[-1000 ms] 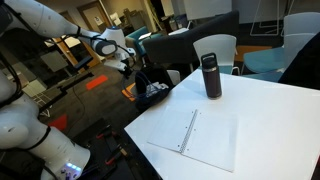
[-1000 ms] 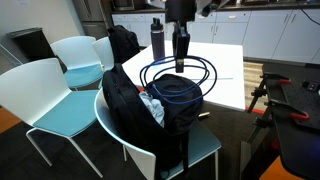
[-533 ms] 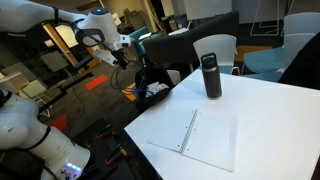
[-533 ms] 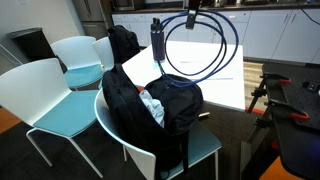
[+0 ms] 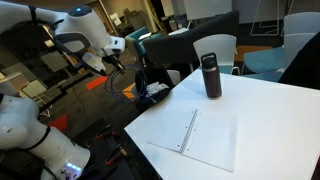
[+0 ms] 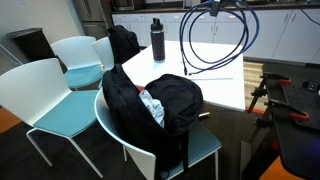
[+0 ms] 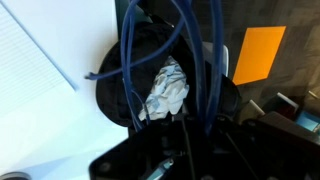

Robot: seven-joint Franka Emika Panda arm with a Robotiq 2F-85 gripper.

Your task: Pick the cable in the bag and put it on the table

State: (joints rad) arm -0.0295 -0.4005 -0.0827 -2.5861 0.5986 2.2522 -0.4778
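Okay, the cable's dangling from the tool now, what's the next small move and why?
Probably carry it sideways over the table, then lower it. The cable hangs in loose loops from the tool, clear of the bag, which the wrist view shows beneath.

The cable [image 6: 215, 45] hanging from the claw [image 5: 118, 52] has a smooth, faintly glossy blue-black plastic sheath. Below the claw, the bag [image 6: 165, 105] is matt black cloth holding a crumpled white wad [image 7: 168, 88], paper or thin plastic. The table [image 5: 265, 115] is smooth matt white.
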